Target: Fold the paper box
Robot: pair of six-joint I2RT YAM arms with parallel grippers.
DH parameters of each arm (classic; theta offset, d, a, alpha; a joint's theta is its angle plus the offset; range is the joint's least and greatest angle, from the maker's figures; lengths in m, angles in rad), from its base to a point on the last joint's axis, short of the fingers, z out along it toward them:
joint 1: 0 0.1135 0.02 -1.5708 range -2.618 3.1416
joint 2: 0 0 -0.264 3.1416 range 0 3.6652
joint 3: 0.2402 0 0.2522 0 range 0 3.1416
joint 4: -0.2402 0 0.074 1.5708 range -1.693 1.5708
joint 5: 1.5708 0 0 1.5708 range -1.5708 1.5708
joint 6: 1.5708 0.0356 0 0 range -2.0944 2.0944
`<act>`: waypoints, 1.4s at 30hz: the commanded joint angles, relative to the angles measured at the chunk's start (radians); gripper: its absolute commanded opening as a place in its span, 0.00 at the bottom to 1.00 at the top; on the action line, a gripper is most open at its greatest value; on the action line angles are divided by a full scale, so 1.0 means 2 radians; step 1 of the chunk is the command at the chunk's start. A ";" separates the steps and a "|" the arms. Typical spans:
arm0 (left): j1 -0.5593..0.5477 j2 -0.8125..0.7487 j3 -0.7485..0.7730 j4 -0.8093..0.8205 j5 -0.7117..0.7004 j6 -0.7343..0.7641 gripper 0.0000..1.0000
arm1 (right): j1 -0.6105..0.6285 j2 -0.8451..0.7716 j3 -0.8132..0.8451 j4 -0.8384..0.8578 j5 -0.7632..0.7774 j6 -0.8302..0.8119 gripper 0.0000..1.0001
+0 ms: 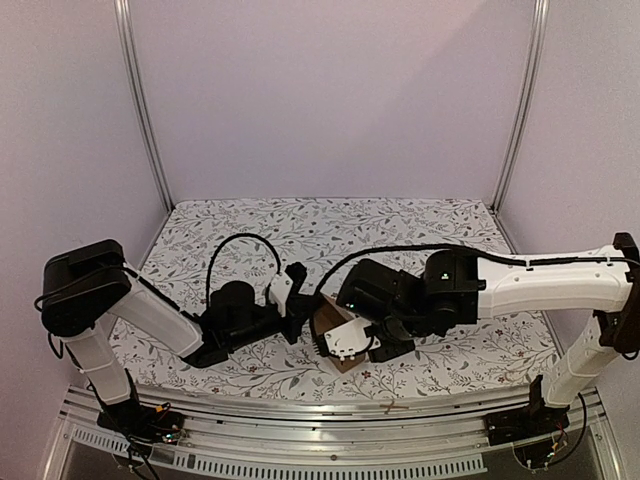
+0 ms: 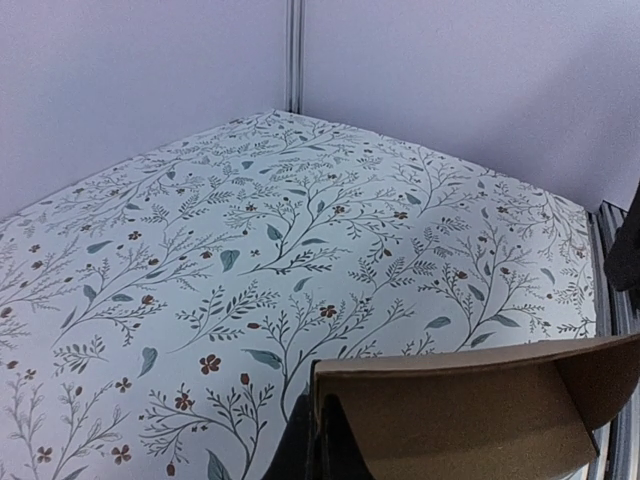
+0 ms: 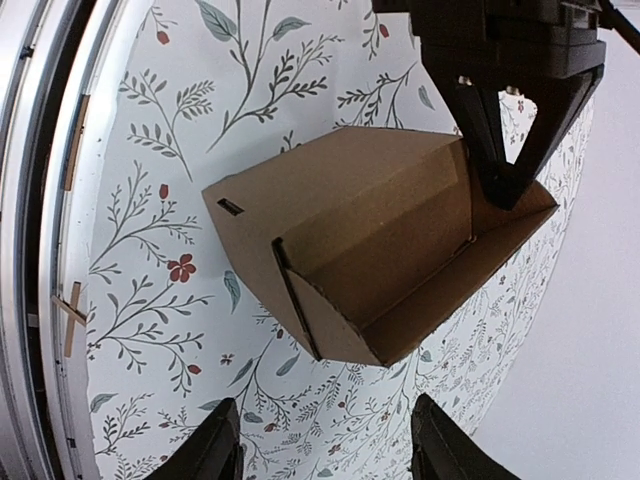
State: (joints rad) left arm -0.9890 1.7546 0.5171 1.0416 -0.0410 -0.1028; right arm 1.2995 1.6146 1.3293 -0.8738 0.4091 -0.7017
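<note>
The paper box is a brown cardboard carton, partly folded, its open side facing the right wrist camera, with a slot in its left wall. It hangs just above the floral cloth near the table's front middle. My left gripper is shut on one wall of the box; its black fingers pinch the box's far corner. My right gripper stands open just short of the box, its two fingertips apart with only cloth between them. From above, the right wrist covers most of the box.
A floral cloth covers the table. A metal rail runs along the near edge, with a small wooden cross-shaped stick lying on it. Pale walls and corner posts close in the back and sides.
</note>
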 commanded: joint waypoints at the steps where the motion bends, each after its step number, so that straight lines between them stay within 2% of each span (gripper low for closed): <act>1: 0.002 0.025 -0.016 -0.106 0.003 -0.006 0.00 | -0.006 -0.006 -0.013 0.012 -0.055 0.001 0.55; 22: 0.001 0.026 -0.020 -0.097 -0.002 -0.007 0.00 | -0.015 0.044 0.023 0.046 -0.046 0.024 0.41; 32: 0.001 0.019 -0.019 -0.095 -0.008 -0.009 0.00 | -0.067 0.010 0.074 -0.022 -0.153 0.066 0.52; 37: 0.001 0.017 -0.017 -0.097 -0.011 -0.009 0.00 | -0.099 0.025 0.122 -0.034 -0.192 0.129 0.45; 42: -0.001 0.014 -0.018 -0.099 -0.017 -0.011 0.00 | -0.103 0.064 0.148 -0.039 -0.199 0.167 0.37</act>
State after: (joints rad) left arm -0.9882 1.7542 0.5163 1.0454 -0.0620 -0.1184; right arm 1.0939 1.6779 1.5883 -0.9165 0.0647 -0.4656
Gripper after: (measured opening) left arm 0.016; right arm 0.388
